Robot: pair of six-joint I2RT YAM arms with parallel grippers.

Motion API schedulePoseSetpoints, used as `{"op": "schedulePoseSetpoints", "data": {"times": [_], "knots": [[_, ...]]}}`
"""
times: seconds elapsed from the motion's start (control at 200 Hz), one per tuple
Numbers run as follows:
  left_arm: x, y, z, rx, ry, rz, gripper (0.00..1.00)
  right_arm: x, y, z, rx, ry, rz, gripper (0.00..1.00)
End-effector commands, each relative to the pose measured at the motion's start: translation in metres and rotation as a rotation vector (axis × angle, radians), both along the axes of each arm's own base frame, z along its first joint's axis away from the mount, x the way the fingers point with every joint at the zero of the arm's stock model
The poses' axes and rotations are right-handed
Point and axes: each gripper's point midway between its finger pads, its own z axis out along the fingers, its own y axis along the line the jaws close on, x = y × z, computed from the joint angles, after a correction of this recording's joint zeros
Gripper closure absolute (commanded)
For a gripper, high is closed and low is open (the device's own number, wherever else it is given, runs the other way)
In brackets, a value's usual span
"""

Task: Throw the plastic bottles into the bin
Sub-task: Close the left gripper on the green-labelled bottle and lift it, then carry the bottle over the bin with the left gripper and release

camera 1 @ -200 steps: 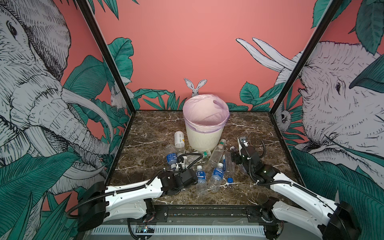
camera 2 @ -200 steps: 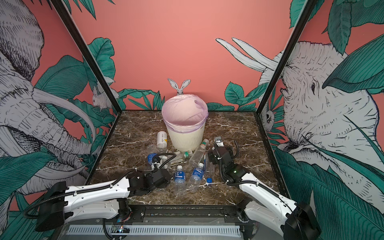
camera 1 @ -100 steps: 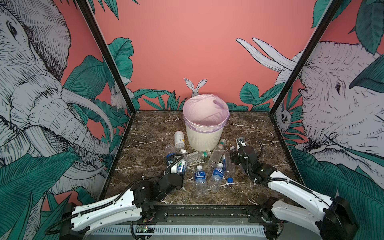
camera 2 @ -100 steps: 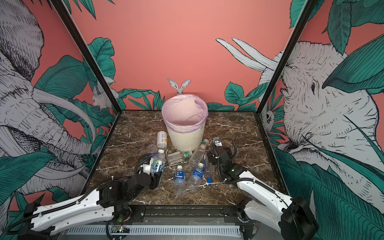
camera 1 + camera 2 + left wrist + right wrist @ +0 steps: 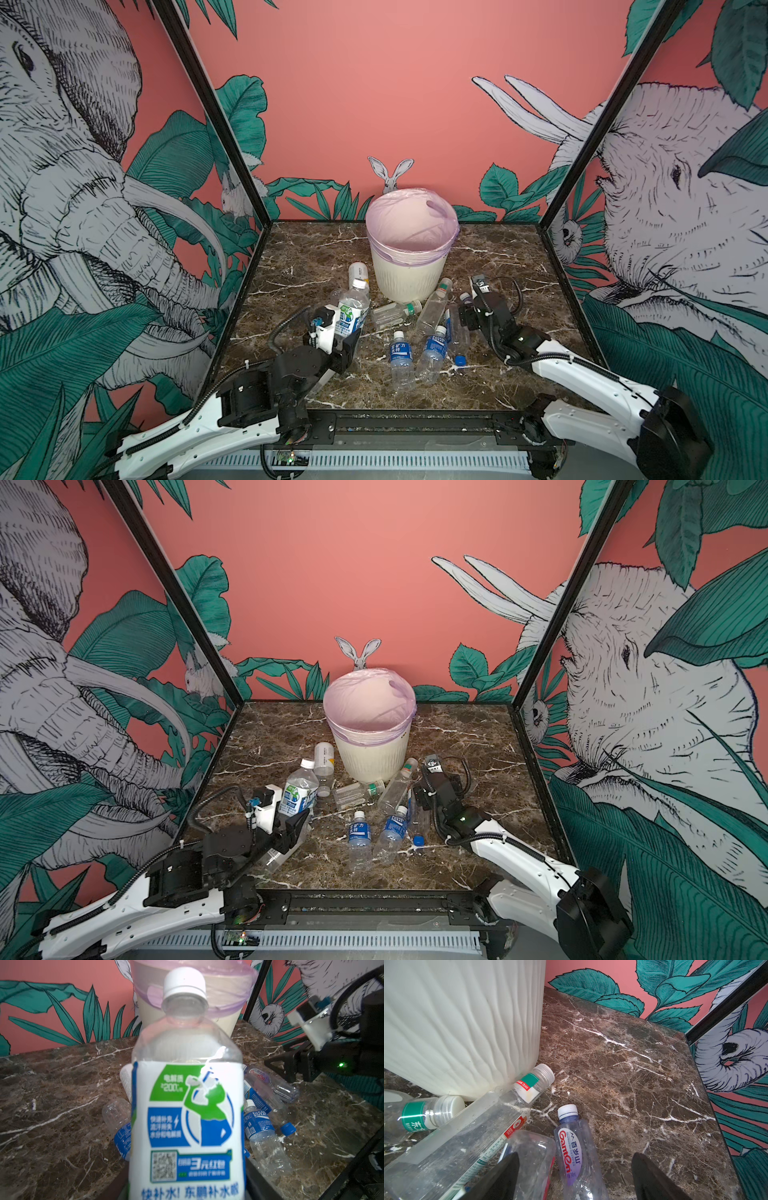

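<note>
My left gripper (image 5: 347, 337) (image 5: 296, 820) is shut on a clear plastic bottle (image 5: 352, 312) (image 5: 300, 792) (image 5: 187, 1105) with a white cap and a white, green and blue label. It holds the bottle upright above the table, left of the pile. The cream ribbed bin (image 5: 409, 274) (image 5: 370, 756) (image 5: 145, 1014) (image 5: 456, 1022) with its lilac bag stands behind. My right gripper (image 5: 463, 316) (image 5: 575, 1176) is open and low beside the bin, with a purple-labelled bottle (image 5: 574, 1153) lying between its fingers. Several more bottles lie in front of the bin.
Two blue-labelled bottles (image 5: 401, 359) (image 5: 432, 351), a green-capped one (image 5: 392, 313), a long clear one (image 5: 434, 307) and a white-and-yellow one (image 5: 358, 272) lie around the bin's foot. A clear bottle with a blue cap (image 5: 459, 360) lies nearby. Painted walls with black posts close in three sides.
The left gripper closed on the white-capped bottle in the pile and lifted it upright off the table, while its arm drew back. The right gripper stayed open and shifted only slightly.
</note>
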Motion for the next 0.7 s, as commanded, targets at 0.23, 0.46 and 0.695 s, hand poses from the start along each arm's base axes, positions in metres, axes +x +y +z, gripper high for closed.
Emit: {"op": "schedulePoseSetpoints", "data": {"times": [0.23,0.46,0.695], "knots": [[0.0,0.026,0.09,-0.005,-0.221,0.02,0.49,0.008,0.006,0.018,0.038,-0.047,-0.011,0.13],[0.007,0.003,0.14,0.076,-0.309,-0.009,0.49,0.008,0.006,0.017,0.041,-0.041,-0.02,0.13],[0.035,-0.055,0.217,0.153,-0.402,-0.049,0.54,0.007,0.005,0.021,0.047,-0.036,-0.025,0.13]]}}
